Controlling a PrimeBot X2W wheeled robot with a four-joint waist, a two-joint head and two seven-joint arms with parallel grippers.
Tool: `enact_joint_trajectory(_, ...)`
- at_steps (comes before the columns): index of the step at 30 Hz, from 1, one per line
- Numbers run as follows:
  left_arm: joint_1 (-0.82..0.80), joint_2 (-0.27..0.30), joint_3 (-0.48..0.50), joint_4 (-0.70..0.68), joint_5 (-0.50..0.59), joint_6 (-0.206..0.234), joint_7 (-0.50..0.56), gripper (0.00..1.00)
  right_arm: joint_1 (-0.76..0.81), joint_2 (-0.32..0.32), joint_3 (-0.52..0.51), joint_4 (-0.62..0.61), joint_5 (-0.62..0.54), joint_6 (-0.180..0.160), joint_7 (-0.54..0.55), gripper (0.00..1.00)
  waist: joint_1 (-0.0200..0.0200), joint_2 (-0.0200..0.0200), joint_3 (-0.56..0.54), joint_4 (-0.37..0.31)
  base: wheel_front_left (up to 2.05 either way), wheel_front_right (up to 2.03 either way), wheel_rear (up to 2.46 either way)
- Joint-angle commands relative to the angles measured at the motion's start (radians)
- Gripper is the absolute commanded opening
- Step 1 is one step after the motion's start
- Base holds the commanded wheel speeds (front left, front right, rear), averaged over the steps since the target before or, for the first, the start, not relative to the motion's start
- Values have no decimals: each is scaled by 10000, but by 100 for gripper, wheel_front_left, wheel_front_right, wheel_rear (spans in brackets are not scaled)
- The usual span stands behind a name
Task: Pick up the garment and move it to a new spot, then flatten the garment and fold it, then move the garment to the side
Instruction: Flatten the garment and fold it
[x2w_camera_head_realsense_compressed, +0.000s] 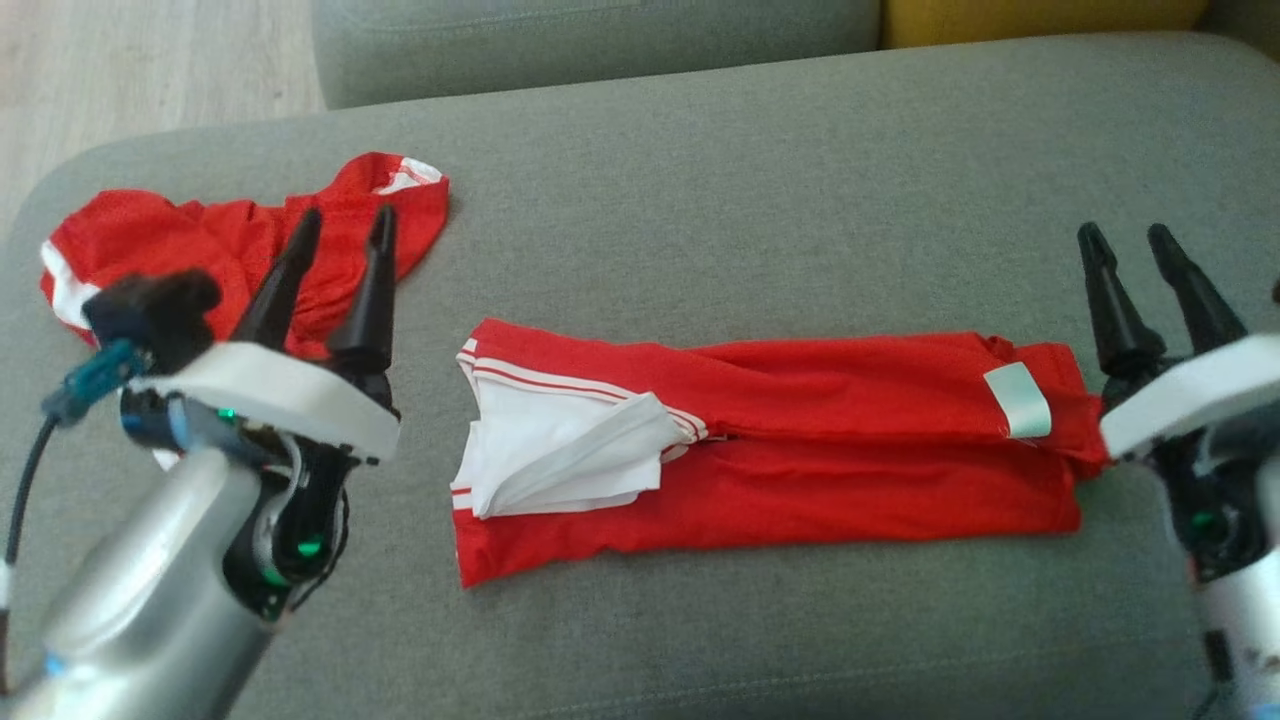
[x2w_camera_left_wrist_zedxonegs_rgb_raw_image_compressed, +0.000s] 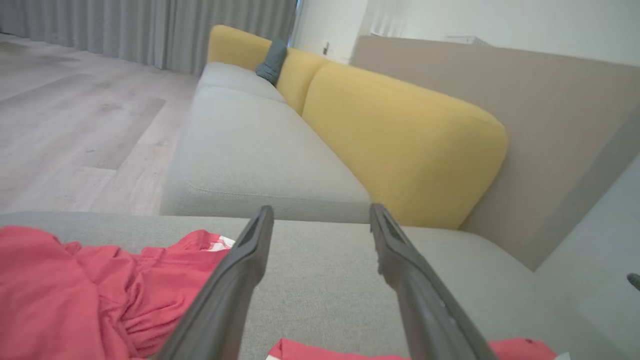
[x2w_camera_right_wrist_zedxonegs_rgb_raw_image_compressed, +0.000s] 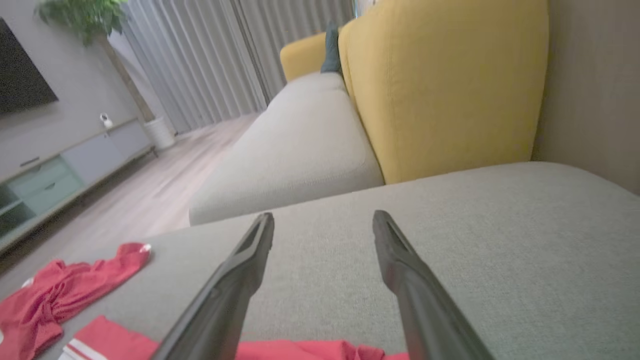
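Note:
A red garment (x2w_camera_head_realsense_compressed: 800, 440) with white trim lies folded into a long strip across the grey cushion (x2w_camera_head_realsense_compressed: 760, 180); its white inner part (x2w_camera_head_realsense_compressed: 560, 460) shows at the left end. Strips of it appear at the bottom of both wrist views, as the garment (x2w_camera_left_wrist_zedxonegs_rgb_raw_image_compressed: 320, 350) and the garment (x2w_camera_right_wrist_zedxonegs_rgb_raw_image_compressed: 300, 347). My left gripper (x2w_camera_head_realsense_compressed: 342, 225) hovers open to the left of it, nothing between its fingers (x2w_camera_left_wrist_zedxonegs_rgb_raw_image_compressed: 250, 255). At the garment's right end my right gripper (x2w_camera_head_realsense_compressed: 1128, 240) is open and empty too, with its fingers (x2w_camera_right_wrist_zedxonegs_rgb_raw_image_compressed: 250, 260) spread above the cushion.
A second red garment (x2w_camera_head_realsense_compressed: 220, 245) lies crumpled at the cushion's far left, behind the left gripper. Yellow backrests (x2w_camera_left_wrist_zedxonegs_rgb_raw_image_compressed: 400, 140) and another grey seat (x2w_camera_left_wrist_zedxonegs_rgb_raw_image_compressed: 250, 145) stand beyond. Wooden floor (x2w_camera_head_realsense_compressed: 120, 70) lies off the left edge.

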Motion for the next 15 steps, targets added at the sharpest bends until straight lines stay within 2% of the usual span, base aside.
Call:
enact_joint_trajectory(1, -29, 20, 939, -245, 225, 66, -173, 100, 84, 195, -2, -377, -147, -9, -674, 100, 0, -1, -37, 22, 0, 0, 0)
enact_joint_trajectory(3, 410, -673, 2061, -623, 857, 110, -198, 100, 297, 502, -83, -357, -442, -9, -1435, 100, 0, -1, -53, 53, 0, 0, 0)
enact_joint_trajectory(6, 1505, -1973, 3578, -1171, 2001, -119, -203, 100, 635, 927, -92, -206, -877, -9, -2362, 100, 0, -1, -79, 74, 0, 0, 0)
enact_joint_trajectory(7, 1905, -2468, 4033, -1269, 2280, -287, -204, 100, 765, 1067, -116, -107, -989, -9, -2614, 100, 0, -1, -100, 93, 0, 0, 0)
enact_joint_trajectory(9, 2563, -3051, 4461, -1249, 3266, -722, -205, 100, 1017, 1358, -241, 173, -1146, -9, -3027, 100, 0, -1, -123, 121, 0, 0, 0)
enact_joint_trajectory(10, 3099, -3725, 4878, -1139, 3954, -1056, -206, 100, 1207, 1543, -305, 500, -1349, -9, -3314, 100, 0, -1, -131, 148, 0, 0, 0)
enact_joint_trajectory(11, 3308, -3923, 5019, -1053, 4291, -1250, -206, 100, 1251, 1610, -284, 613, -1469, -9, -3435, 100, 0, -1, -131, 154, 0, 0, 0)
enact_joint_trajectory(12, 3308, -3923, 5019, -1053, 4291, -1250, -206, 100, 1251, 1610, -284, 613, -1469, -9, -3435, 100, 0, -1, -131, 154, 0, 0, 0)
enact_joint_trajectory(15, 3696, -4314, 5349, -826, 4888, -1812, -207, 100, 1259, 1795, -311, 795, -1615, -9, -3673, 100, 0, -1, -111, 169, 0, 0, 0)
